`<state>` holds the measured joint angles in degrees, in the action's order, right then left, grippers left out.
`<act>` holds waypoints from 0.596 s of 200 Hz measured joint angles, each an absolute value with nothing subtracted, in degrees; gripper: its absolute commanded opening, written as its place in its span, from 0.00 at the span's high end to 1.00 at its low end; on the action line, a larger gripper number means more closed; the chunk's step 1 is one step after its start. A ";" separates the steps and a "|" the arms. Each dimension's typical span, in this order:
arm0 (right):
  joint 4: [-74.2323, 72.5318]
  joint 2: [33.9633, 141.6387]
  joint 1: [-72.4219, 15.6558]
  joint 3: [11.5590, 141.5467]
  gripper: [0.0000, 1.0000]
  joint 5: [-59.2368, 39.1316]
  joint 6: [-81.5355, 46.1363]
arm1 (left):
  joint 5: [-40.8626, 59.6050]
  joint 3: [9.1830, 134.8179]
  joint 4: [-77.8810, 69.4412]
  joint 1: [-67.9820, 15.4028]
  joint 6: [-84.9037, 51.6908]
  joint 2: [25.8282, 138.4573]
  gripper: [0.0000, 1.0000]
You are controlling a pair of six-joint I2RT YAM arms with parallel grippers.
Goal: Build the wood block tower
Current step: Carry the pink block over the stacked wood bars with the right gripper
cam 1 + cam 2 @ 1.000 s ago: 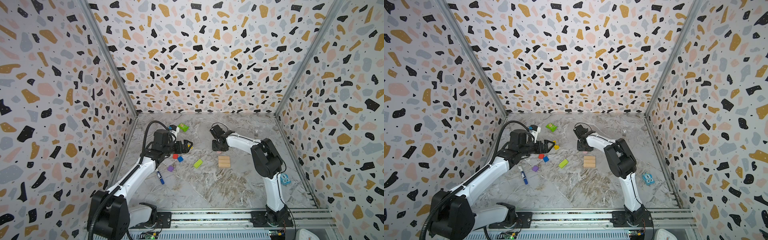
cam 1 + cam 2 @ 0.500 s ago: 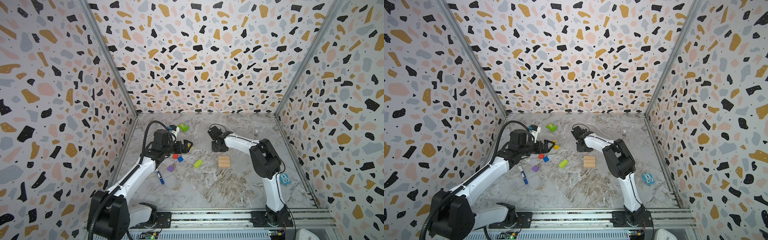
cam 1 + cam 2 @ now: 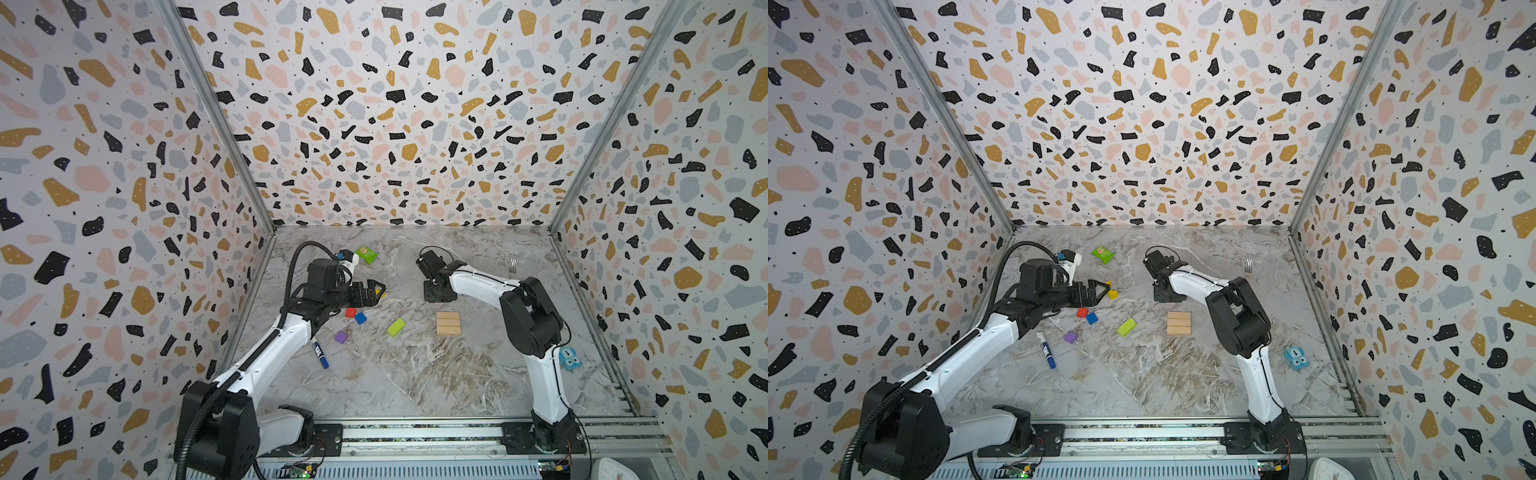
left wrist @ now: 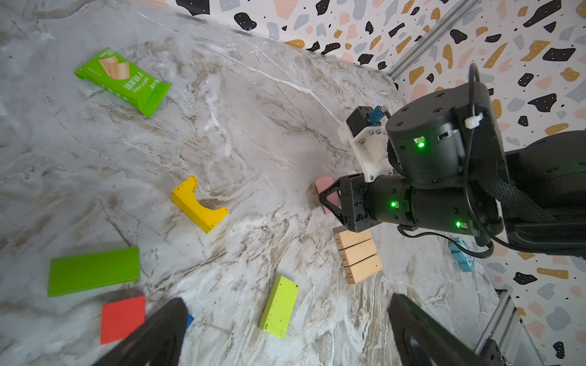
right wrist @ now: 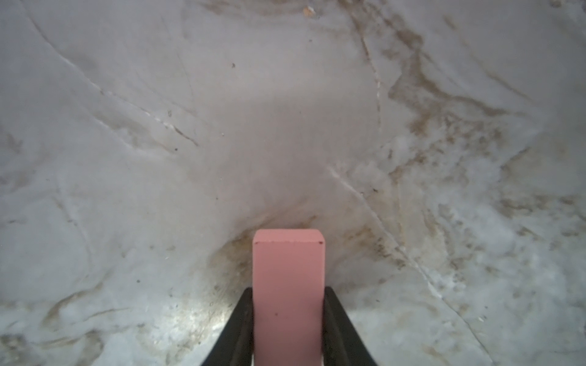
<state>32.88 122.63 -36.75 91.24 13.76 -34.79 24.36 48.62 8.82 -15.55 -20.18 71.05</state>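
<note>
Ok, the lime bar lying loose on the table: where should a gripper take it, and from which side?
Grip the lime bar across its narrow width at mid-length, coming straight down. It lies flat with both long sides clear; the tan bars and blue cube sit apart from it, so open jaws should probably fit.

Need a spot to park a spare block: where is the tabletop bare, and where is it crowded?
Barest: the front stretch between marker pen, tan bars, blue toy and front rail. Also bare: along the back wall, between green packet and fork. Crowded: near the left gripper, where yellow arch, red cube, blue cube, purple cube and lime bar cluster.
</note>
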 measured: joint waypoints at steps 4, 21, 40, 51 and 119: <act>32.91 122.63 -36.71 91.24 0.88 13.74 -34.74 | 24.36 48.62 8.82 -15.55 -20.18 71.05 0.00; 33.21 122.54 -36.58 91.24 0.88 13.63 -34.57 | 24.38 48.62 8.80 -15.55 -20.18 71.05 0.00; 34.28 122.19 -36.38 91.24 0.89 13.63 -34.35 | 24.40 48.62 8.80 -15.55 -20.18 71.05 0.00; 34.98 121.75 -36.36 91.24 0.89 13.69 -34.15 | 24.43 48.62 8.80 -15.55 -20.18 71.05 0.00; 37.39 112.57 -36.34 88.68 0.88 13.85 -32.25 | 24.53 48.62 8.80 -15.55 -20.18 71.05 0.00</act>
<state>37.39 112.57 -36.34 88.68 13.85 -32.25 24.53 48.62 8.80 -15.55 -20.18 71.05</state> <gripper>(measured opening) 0.332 0.999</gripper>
